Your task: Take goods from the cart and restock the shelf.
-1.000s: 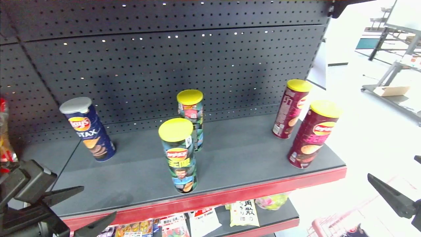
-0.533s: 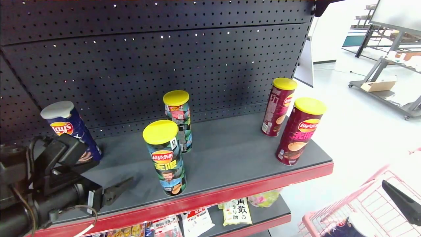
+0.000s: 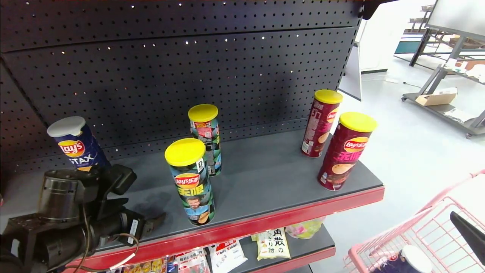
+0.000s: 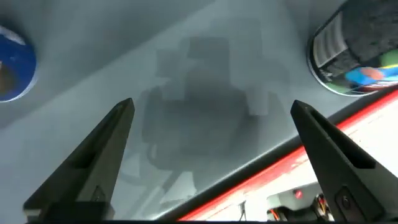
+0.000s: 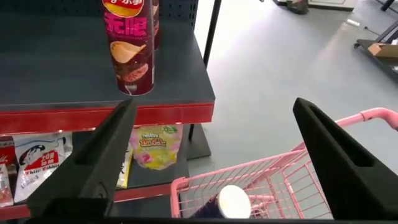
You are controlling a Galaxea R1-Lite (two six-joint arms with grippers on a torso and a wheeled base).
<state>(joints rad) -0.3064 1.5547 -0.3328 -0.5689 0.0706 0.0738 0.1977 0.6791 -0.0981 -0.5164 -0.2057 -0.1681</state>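
Fetch step, I judge: the right gripper, spread and empty, hangs above the cart, where a white-lidded can sits. The left gripper, likewise spread and empty, hovers over the shelf. Next: move the left on toward the front green can.

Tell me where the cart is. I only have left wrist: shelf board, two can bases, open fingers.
Observer: The pink cart stands on the floor past the right end of the shelf, lower than the board.
Operator: Anything in it?
Observer: One dark can with a white lid is inside, lid toward the right wrist camera.
Operator: Right arm?
Observer: The right gripper hangs over the cart, open and empty.
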